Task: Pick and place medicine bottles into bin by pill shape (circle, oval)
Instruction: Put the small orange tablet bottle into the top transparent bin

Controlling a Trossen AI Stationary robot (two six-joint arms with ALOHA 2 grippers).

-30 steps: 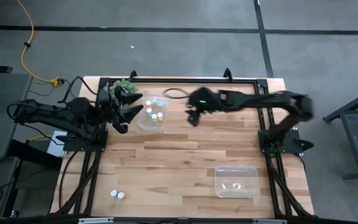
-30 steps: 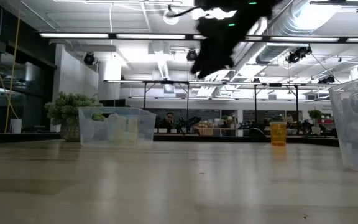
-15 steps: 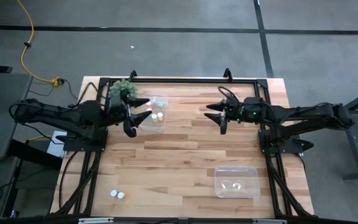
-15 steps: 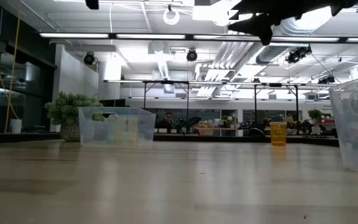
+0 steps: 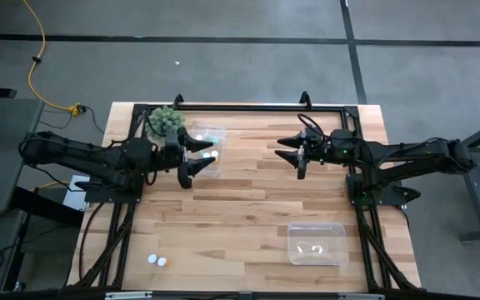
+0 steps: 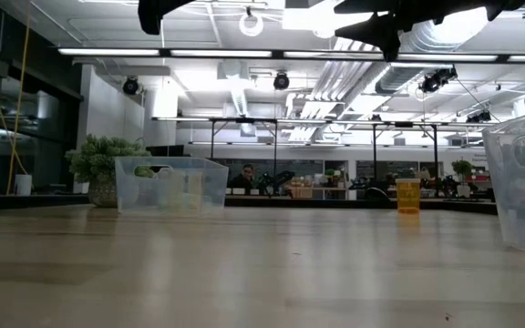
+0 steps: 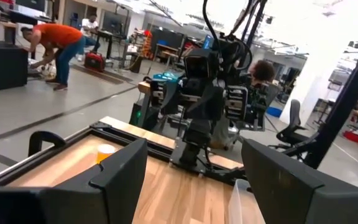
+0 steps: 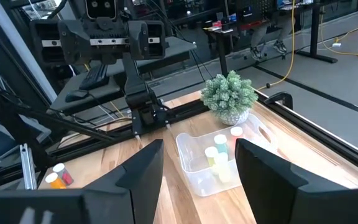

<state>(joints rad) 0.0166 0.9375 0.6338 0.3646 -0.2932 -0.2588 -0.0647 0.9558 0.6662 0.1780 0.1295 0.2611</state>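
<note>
A clear bin [image 5: 209, 164] at the far left holds several small medicine bottles [image 8: 219, 152]. Two more bottles [image 5: 157, 261] stand on the table near its front left corner. A yellow-orange bottle [image 6: 408, 196] stands alone toward the far right and also shows in the left wrist view [image 7: 105, 152]. A second clear bin [image 5: 317, 243] stands near the front right. My left gripper [image 5: 197, 160] hangs open and empty over the first bin's near side. My right gripper [image 5: 288, 154] hangs open and empty high over the table's far middle.
A green spiky ball plant [image 5: 165, 121] in a pot stands at the far left corner, just behind the bin with the bottles. The black frame rail [image 5: 240, 107] runs along the table's far edge. Bare wood lies across the table's middle [image 5: 240, 208].
My right gripper has swung away from the bin with the bottles toward the table's right edge, then held still. My left gripper has moved toward the table's right and near side, from beside the plant to over the bin's near side.
</note>
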